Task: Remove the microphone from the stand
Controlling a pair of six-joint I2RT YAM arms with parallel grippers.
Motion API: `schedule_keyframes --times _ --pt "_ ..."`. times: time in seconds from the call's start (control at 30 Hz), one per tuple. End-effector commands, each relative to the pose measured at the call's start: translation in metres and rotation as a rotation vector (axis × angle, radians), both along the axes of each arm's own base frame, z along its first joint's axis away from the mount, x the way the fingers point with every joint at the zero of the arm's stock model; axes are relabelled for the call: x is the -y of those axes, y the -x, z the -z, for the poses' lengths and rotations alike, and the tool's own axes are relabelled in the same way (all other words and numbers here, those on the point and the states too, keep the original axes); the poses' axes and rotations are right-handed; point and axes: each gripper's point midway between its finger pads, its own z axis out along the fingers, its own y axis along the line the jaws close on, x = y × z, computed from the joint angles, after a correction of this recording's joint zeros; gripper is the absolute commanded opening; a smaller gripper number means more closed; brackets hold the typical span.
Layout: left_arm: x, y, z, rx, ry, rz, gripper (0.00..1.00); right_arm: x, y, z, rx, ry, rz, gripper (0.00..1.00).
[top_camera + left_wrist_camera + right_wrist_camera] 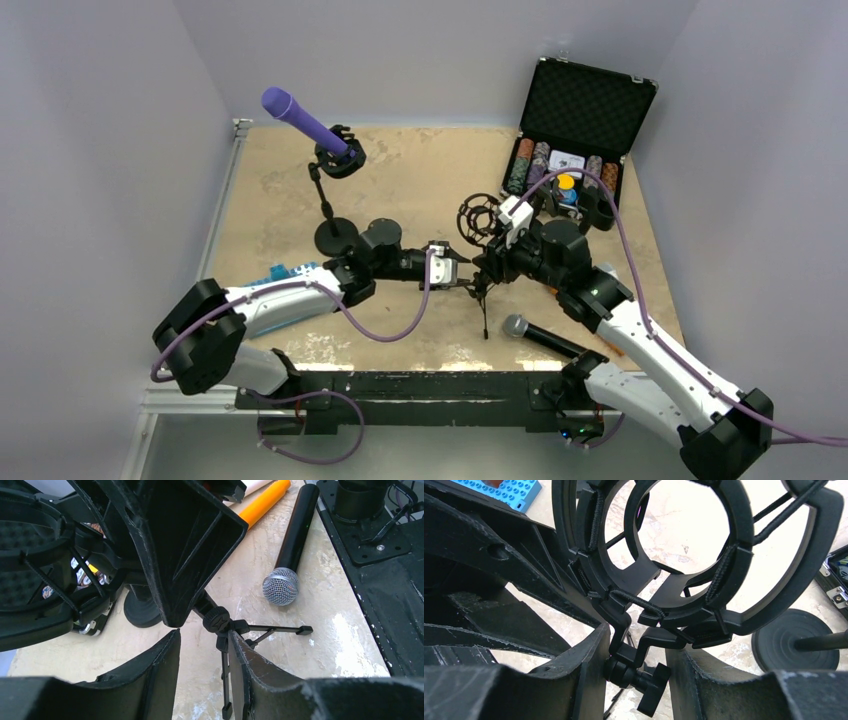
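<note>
Top external, microphone (548, 338): lying on table (280, 200), outside empty shock mount (478, 215).
Handling: rigid, smooth, may roll (take mid-barrel).
Right gripper (636, 650): clamped on shock mount.
Left gripper (204, 635): open just short of tripod hub (217, 620).

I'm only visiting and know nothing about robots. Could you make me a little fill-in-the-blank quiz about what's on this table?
1. The microphone with the silver grille lies flat on the ____.
2. The other microphone, sitting in the round-based stand, is ____ in colour.
3. The shock mount in the middle holds ____ microphone.
4. The black case with poker chips has its lid ____.
Missing words: table; purple; no; open.
</note>
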Motion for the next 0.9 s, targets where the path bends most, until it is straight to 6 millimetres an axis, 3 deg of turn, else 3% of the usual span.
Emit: schedule_keyframes --times 0.0,0.23,0.33,0.53,0.67,0.87 --pt "0.007 0.001 -0.014 0.043 0.028 0.034 0.44 0.003 -0.002 0.0 0.009 0.004 0.017 0.0" --pt "0.007 -0.002 -0.014 -0.026 0.028 -0.003 0.4 0.002 -0.003 0.001 -0.014 -0.015 0.033 0.0" --pt "0.001 -0.007 -0.017 -0.098 0.018 -0.078 0.47 0.002 -0.004 -0.004 0.001 -0.012 0.034 0.0" --pt "-0.037 0.014 -0.033 -0.194 -0.034 -0.158 0.55 0.005 0.001 -0.003 0.006 0.023 0.004 0.0" --pt "-0.069 0.016 -0.043 -0.276 -0.112 -0.288 0.59 0.002 0.005 -0.006 0.009 0.054 -0.049 0.02" --pt "-0.09 0.013 -0.082 -0.27 -0.146 -0.375 0.62 0.002 0.012 -0.006 -0.009 0.092 -0.099 0.56"
